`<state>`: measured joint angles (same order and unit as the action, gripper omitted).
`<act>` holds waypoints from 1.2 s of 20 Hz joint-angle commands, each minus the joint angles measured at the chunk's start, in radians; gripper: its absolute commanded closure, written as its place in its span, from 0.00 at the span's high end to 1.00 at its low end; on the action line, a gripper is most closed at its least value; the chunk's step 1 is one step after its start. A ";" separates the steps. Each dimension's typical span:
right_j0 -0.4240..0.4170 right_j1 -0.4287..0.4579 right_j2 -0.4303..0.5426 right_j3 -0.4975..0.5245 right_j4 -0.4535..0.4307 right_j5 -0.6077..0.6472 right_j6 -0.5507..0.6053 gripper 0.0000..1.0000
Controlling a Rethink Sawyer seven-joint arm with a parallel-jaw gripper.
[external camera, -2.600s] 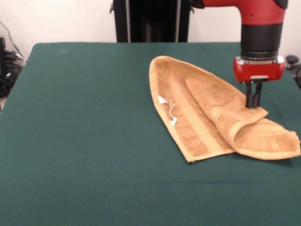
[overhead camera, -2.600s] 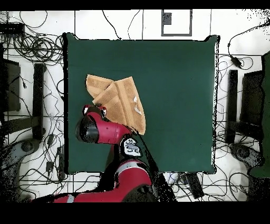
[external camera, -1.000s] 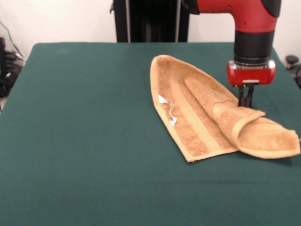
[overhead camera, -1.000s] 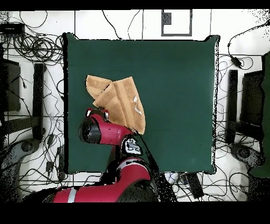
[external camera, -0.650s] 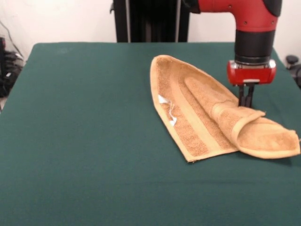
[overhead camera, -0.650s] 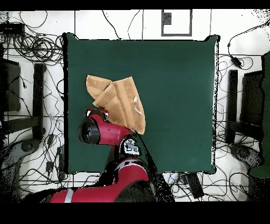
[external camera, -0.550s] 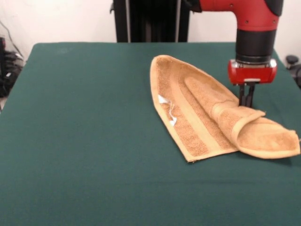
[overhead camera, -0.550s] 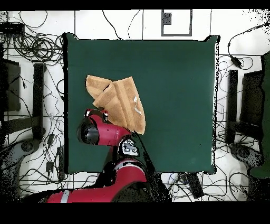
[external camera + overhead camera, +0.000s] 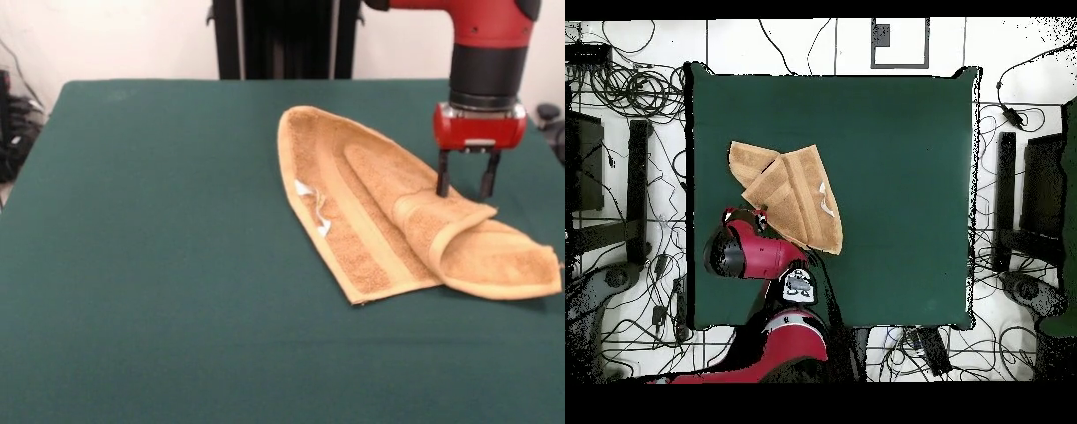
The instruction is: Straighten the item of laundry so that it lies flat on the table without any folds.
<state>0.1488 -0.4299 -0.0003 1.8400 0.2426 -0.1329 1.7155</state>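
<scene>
The item of laundry [image 9: 371,203] is a tan terry towel lying folded on the right half of the green table [image 9: 159,265]. Its right part is doubled over into a rounded flap [image 9: 494,256], and a small white tag [image 9: 311,205] shows near its left edge. My gripper [image 9: 463,185] stands open just above the towel's far fold, its two black fingers [image 9: 440,175] apart and holding nothing. In the overhead view the towel [image 9: 790,195] lies left of the table's middle, with the red arm [image 9: 750,255] covering its lower left edge.
The table's [image 9: 895,180] right edge lies close to the towel's flap in the front view. Cables and stands [image 9: 625,150] surround the table on the floor. A dark pedestal column [image 9: 282,40] rises behind the table's far edge.
The gripper was shut with its tips down at the towel's fold. It has now opened and let the fold go. The towel settled a little.
</scene>
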 commanded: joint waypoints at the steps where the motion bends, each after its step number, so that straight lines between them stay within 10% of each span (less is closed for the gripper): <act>1: 0.032 0.031 -0.006 0.025 0.062 0.122 0.203 1.00; 24: 0.015 -0.017 -0.008 0.045 0.035 0.138 0.187 1.00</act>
<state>0.1692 -0.4372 -0.0341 1.8415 0.2499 -0.1192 1.7155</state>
